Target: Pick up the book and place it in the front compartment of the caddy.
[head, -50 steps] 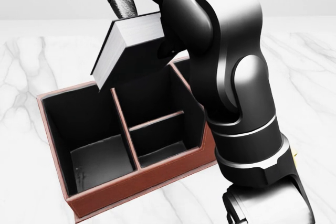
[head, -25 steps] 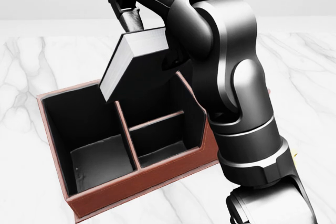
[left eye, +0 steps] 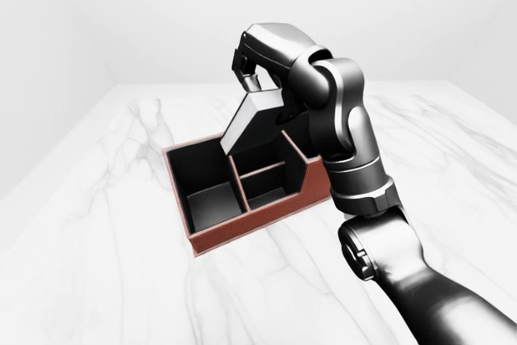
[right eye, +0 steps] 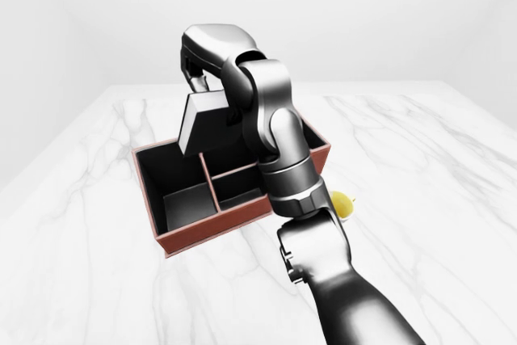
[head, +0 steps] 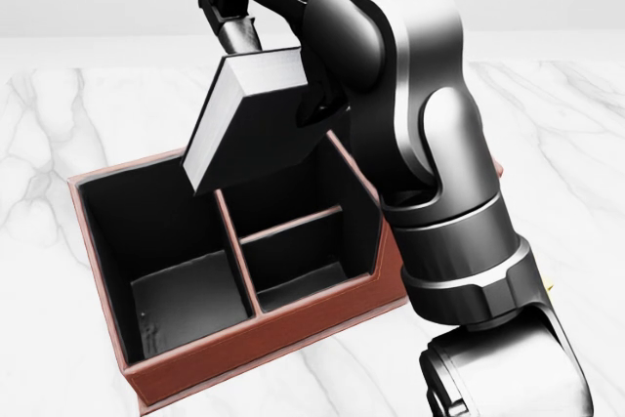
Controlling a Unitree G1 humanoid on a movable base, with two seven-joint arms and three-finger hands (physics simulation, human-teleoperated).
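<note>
- My right hand (head: 239, 17) has its fingers closed on the dark grey book with white pages (head: 256, 129), I think.
- It hangs tilted above the reddish-brown divided caddy (head: 244, 344) on the white marble table (left eye: 113, 264).
- A small yellow object (right eye: 342, 204) lies beside the caddy.

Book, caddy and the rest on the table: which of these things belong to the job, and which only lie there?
Belonging to the job:
- book, held tilted above the caddy
- caddy, red-brown, with dark compartments
- right hand, gripping the book's upper end

Only lying about:
- small yellow object, beside the caddy, mostly hidden by the arm
- marble table
</note>
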